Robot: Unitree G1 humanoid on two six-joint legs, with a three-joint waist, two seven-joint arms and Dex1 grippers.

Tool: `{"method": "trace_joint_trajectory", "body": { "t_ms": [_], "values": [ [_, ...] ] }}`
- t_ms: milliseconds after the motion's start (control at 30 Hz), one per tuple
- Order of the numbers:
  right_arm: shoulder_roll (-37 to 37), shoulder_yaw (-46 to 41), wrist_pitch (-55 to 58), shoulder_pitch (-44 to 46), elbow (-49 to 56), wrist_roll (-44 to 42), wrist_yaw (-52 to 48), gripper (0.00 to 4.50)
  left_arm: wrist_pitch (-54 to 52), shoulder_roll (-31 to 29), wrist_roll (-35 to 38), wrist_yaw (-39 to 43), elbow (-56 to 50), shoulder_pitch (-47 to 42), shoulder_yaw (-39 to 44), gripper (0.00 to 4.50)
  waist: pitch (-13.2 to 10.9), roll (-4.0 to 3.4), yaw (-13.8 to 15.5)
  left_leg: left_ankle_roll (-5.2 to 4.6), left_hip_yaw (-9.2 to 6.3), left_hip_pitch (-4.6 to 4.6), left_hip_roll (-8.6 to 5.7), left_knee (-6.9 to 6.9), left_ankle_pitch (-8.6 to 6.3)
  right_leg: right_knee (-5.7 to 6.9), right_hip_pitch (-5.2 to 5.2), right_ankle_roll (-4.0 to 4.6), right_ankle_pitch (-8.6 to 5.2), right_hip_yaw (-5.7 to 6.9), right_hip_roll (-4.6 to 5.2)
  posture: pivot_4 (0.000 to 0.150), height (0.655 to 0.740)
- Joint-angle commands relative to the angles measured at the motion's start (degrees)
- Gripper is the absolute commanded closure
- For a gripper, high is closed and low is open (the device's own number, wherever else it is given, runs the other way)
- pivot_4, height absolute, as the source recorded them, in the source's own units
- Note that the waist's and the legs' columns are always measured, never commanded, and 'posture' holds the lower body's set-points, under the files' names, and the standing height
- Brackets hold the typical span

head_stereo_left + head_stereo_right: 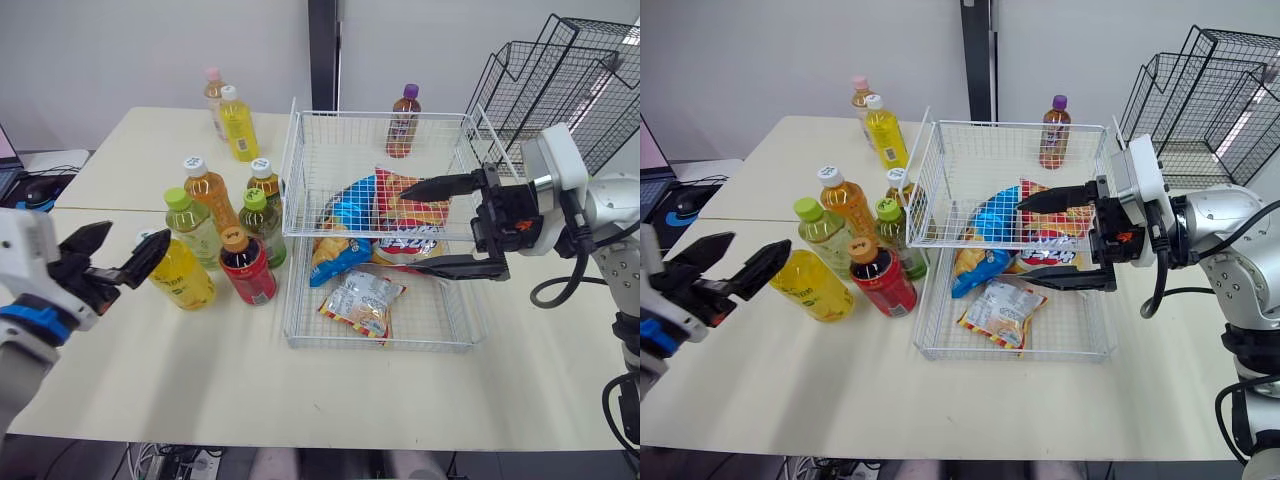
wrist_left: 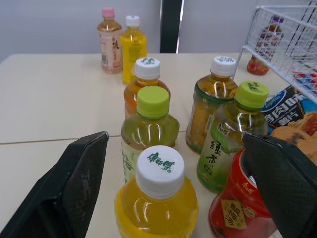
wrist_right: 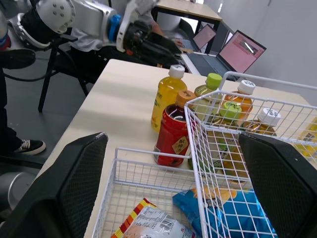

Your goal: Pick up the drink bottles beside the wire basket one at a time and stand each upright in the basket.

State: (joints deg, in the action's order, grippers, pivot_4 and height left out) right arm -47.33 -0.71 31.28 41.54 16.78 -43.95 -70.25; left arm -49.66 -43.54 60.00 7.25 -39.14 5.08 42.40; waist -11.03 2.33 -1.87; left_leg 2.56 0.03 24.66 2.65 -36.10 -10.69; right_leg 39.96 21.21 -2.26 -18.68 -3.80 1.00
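Several drink bottles stand in a cluster left of the white wire basket (image 1: 296,180): a yellow one with a white cap (image 1: 180,274), a red one with an orange cap (image 1: 248,268), two green-capped ones (image 1: 194,228) and two white-capped tea bottles (image 1: 210,192). My left gripper (image 1: 132,245) is open just left of the yellow bottle (image 2: 157,198), which stands a little ahead of its fingers, untouched. Over the basket's right half, my right gripper (image 1: 403,228) hangs open and holds nothing. Snack bags (image 1: 362,300) lie in the basket.
Two more bottles, pink-capped (image 1: 213,98) and yellow (image 1: 238,122), stand at the table's back edge, left of centre. A purple-capped bottle (image 1: 403,121) stands behind the basket. A black wire rack (image 1: 560,80) rises at the back right. The table's front half has free room.
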Motion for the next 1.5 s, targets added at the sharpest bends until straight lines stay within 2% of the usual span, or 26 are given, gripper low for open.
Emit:
{"method": "trace_joint_trajectory", "body": {
  "t_ms": [33,267,433,533,800,967,1067,1167,1300,1433,1500],
  "values": [
    [-0.60,-1.86,0.23,1.15,0.65,-0.02,0.09,0.00,1.11,-0.92,-3.91,-1.83,0.80,-1.87,-2.39,0.02,0.00,0.00,0.04,0.00,-0.01,0.00,0.01,0.00,0.00,0.00,0.00,0.00,0.00,0.02,-0.01,0.150,0.7360],
    [-1.61,-2.76,0.19,0.38,0.61,0.20,-0.43,0.00,2.88,-0.67,-11.62,-1.04,2.63,-3.67,-7.54,0.02,0.00,0.00,0.08,0.00,0.04,0.01,-0.01,0.01,0.00,-0.01,0.00,0.00,0.00,0.01,-0.02,0.150,0.7360],
    [-2.11,-3.09,-0.14,0.01,0.42,0.30,-0.84,0.00,3.75,0.77,-12.82,0.16,2.97,-5.18,-9.11,0.02,0.00,0.00,0.09,0.00,0.06,0.01,-0.01,0.01,0.00,-0.02,0.00,0.00,0.00,0.00,-0.01,0.150,0.7360],
    [-2.51,-3.46,-0.49,-0.48,0.30,0.50,-1.30,0.00,2.91,1.58,-12.39,0.18,2.76,-5.18,-9.24,0.66,0.00,0.00,0.09,0.00,0.05,0.01,-0.01,0.01,0.00,-0.02,0.00,0.00,0.00,0.00,-0.01,0.150,0.7360],
    [-2.29,-4.29,-0.56,-1.11,0.69,0.42,-1.30,0.00,2.25,2.06,-12.42,0.56,2.51,-5.01,-9.03,3.15,0.00,0.01,0.10,0.00,0.04,0.02,-0.02,0.01,0.00,-0.02,0.00,0.00,0.00,0.01,-0.01,0.150,0.7360],
    [-2.27,-4.51,-1.51,-1.56,0.88,1.26,-1.24,0.00,3.59,0.62,-12.83,3.17,2.02,-4.10,-6.07,3.14,0.00,0.01,0.07,0.00,0.04,0.02,-0.02,0.01,0.00,-0.02,0.00,0.00,0.00,0.01,0.00,0.150,0.7360],
    [-2.46,-4.86,-2.26,-2.19,1.18,1.62,-1.39,0.00,2.21,-2.84,-8.96,8.11,2.33,-4.02,-2.04,3.14,-0.03,0.04,0.04,0.01,0.05,0.04,0.00,0.02,0.00,-0.03,0.02,0.00,0.00,0.03,-0.02,0.150,0.7360],
    [-3.13,-5.77,-2.62,-3.04,1.68,1.70,-1.86,0.00,-0.69,-9.11,-3.21,14.79,4.65,-5.72,2.49,3.14,-0.10,0.09,0.05,0.01,0.05,0.10,0.02,0.02,0.00,-0.02,0.10,0.01,-0.01,0.08,-0.03,0.150,0.7360],
    [-4.71,-8.08,-0.79,-3.81,3.18,0.33,-0.78,0.00,-5.05,-21.48,2.22,23.90,12.75,-12.25,5.25,3.14,-0.18,0.14,0.25,0.01,0.06,0.12,-0.01,0.02,0.00,-0.05,0.10,0.01,-0.01,0.14,-0.01,0.150,0.7360],
    [-7.42,-11.92,2.33,-5.05,7.09,-1.75,2.44,0.00,-6.71,-34.15,6.66,31.51,24.81,-25.59,0.32,3.14,-0.31,0.18,0.26,0.01,0.11,0.17,-0.02,0.02,0.00,-0.08,0.15,0.01,-0.02,0.22,-0.02,0.150,0.7360],
    [-8.75,-14.86,4.67,-5.73,8.71,-3.41,5.34,0.00,-5.89,-38.61,8.14,34.61,30.02,-33.93,-6.28,3.14,-0.32,0.17,0.13,0.01,0.13,0.19,-0.03,0.05,0.00,-0.09,0.16,0.01,-0.02,0.17,0.00,0.150,0.7360]
  ]
}}
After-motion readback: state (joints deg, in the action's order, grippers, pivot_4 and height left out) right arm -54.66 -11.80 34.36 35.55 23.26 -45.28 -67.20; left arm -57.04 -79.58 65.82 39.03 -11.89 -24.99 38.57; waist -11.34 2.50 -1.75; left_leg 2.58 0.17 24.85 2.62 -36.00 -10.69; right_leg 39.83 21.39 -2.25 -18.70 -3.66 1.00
